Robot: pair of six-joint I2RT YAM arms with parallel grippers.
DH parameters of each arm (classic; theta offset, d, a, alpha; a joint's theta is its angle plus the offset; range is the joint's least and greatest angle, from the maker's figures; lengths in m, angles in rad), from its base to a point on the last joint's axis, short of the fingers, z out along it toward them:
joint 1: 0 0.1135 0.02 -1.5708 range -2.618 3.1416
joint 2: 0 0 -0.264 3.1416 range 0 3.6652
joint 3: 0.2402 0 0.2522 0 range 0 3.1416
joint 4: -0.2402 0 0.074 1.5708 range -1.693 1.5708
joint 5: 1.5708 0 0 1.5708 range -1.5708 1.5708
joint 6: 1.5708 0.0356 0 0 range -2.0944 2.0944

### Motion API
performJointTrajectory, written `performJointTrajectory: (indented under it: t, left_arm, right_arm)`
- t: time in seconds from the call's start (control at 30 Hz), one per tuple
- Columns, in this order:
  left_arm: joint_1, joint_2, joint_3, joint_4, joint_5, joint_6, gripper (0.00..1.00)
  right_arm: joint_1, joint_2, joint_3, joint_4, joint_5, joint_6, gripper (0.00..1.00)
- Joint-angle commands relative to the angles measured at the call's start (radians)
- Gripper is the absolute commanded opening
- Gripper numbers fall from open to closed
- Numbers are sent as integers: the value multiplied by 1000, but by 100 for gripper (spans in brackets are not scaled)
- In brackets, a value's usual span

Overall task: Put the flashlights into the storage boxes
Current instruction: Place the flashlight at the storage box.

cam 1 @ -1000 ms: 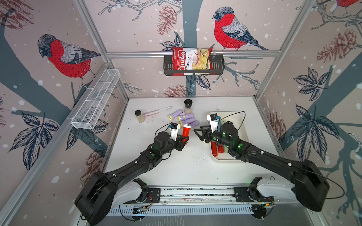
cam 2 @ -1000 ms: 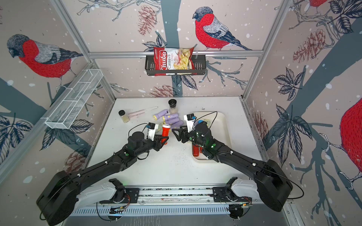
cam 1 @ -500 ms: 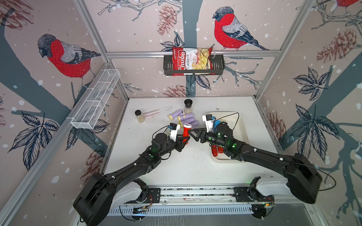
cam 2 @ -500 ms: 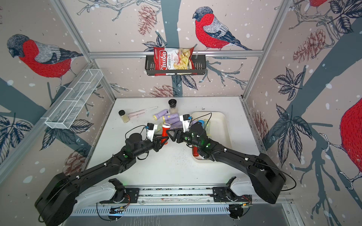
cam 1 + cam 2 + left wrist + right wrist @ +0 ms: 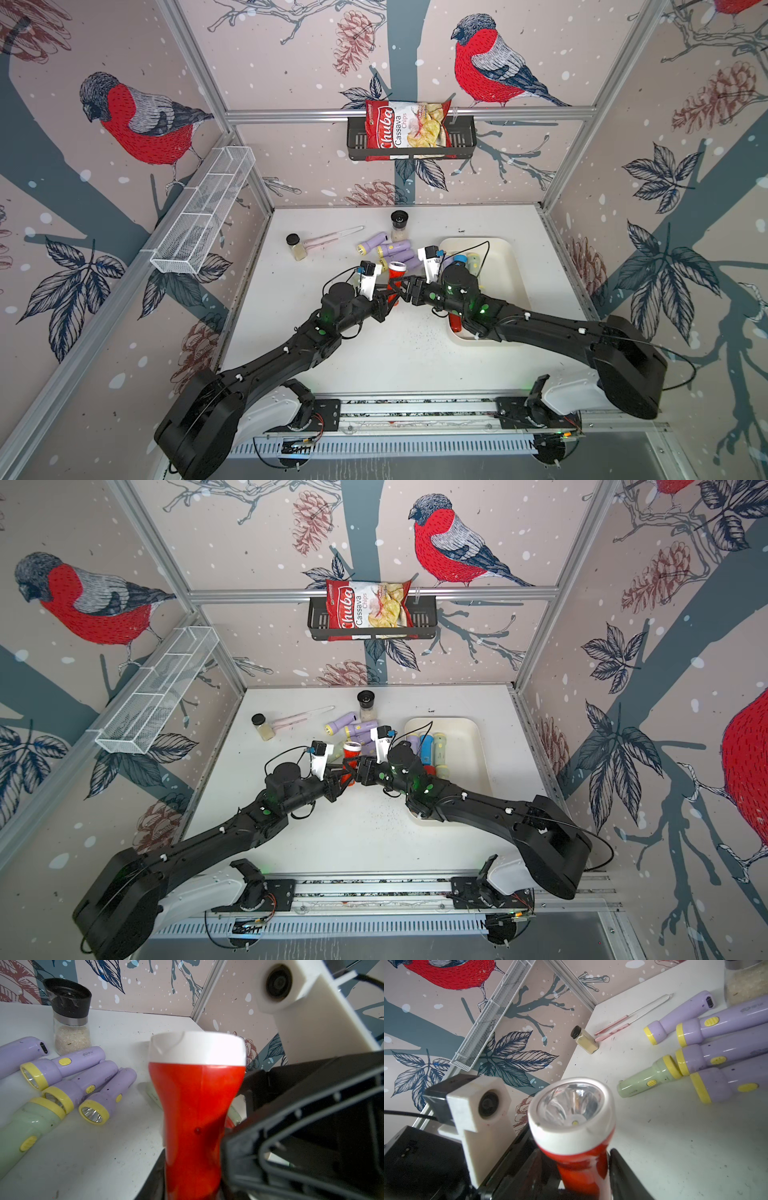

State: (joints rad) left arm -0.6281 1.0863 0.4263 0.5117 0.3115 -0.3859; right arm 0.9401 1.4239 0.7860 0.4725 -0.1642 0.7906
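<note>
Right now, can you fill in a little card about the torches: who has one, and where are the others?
Held: red flashlight, head up
Holder: left tool, shut on its lower body
Helper: right tool, jaws either side of the same body; grip unclear
Box: cream tray, with a blue flashlight among others
Loose on table: lilac flashlights and a pale green flashlight, lying down
Extras: two jars
</note>
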Motion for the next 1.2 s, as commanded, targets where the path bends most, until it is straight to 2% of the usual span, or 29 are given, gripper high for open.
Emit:
performJointTrajectory:
  t: [0.0, 0.3, 0.4, 0.47, 0.53, 0.77, 0.93, 1.17]
  left_arm:
    - [-3, -8, 5, 42, 14, 18, 26]
    - [-10, -18, 13, 5, 2, 42, 29]
    - [-10, -28, 14, -14, -24, 39, 46]
    - [-10, -48, 7, -15, -51, 38, 67]
    - [-10, -69, -4, -10, -76, 34, 95]
    - [-9, -111, -41, 25, -135, 34, 97]
    - [-5, -89, -61, 52, -245, -40, 97]
    - [0, 22, 7, 23, -207, -32, 96]
  right_arm:
    - [3, 14, 22, 16, 26, 15, 50]
    - [10, 37, 54, -28, 71, -15, 31]
    - [7, 29, 64, -63, 90, -42, 29]
    - [-5, 20, 70, -91, 91, -63, 28]
    - [-29, 13, 77, -128, 82, -86, 28]
    - [-173, -19, 101, -303, 0, -195, 28]
    - [-345, -39, 151, -551, -48, -349, 28]
    - [-627, -38, 170, -813, -78, -529, 29]
